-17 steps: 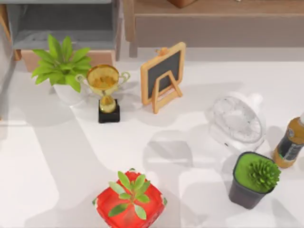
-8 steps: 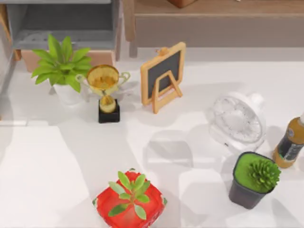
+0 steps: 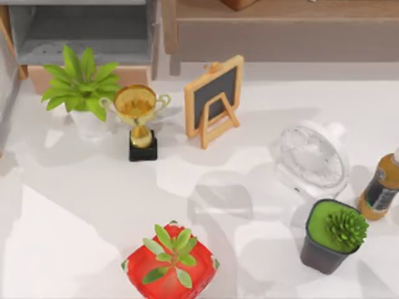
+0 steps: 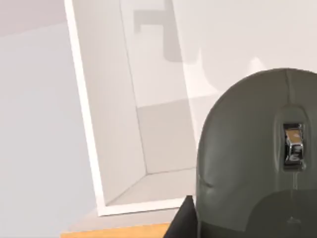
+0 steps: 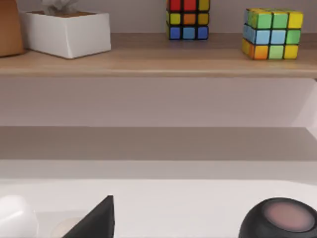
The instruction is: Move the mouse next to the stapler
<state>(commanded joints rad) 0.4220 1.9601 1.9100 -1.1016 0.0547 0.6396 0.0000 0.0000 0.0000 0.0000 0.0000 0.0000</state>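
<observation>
A dark grey mouse point(image 4: 257, 158) with a metal scroll wheel sits very close to the camera in the left wrist view, in front of a white cabinet wall. A black finger point(image 4: 182, 220) of my left gripper presses against its edge, so the gripper looks shut on it. The stapler is out of view. A black wedge point(image 5: 96, 220) at the edge of the right wrist view may be part of my right gripper. That view faces a wooden shelf.
On the white table point(image 3: 87, 205) stand a leafy plant point(image 3: 81, 84), gold trophy point(image 3: 138, 118), small chalkboard point(image 3: 215, 99), white fan point(image 3: 310, 159), brown bottle point(image 3: 381, 187), green succulent in a dark pot point(image 3: 333, 235) and a red pot point(image 3: 169, 265). The shelf holds colour cubes point(image 5: 270, 32) and a white box point(image 5: 67, 32).
Light and shadow patches on the table's left side have shifted across the three top frames. The objects on the table have stayed put.
</observation>
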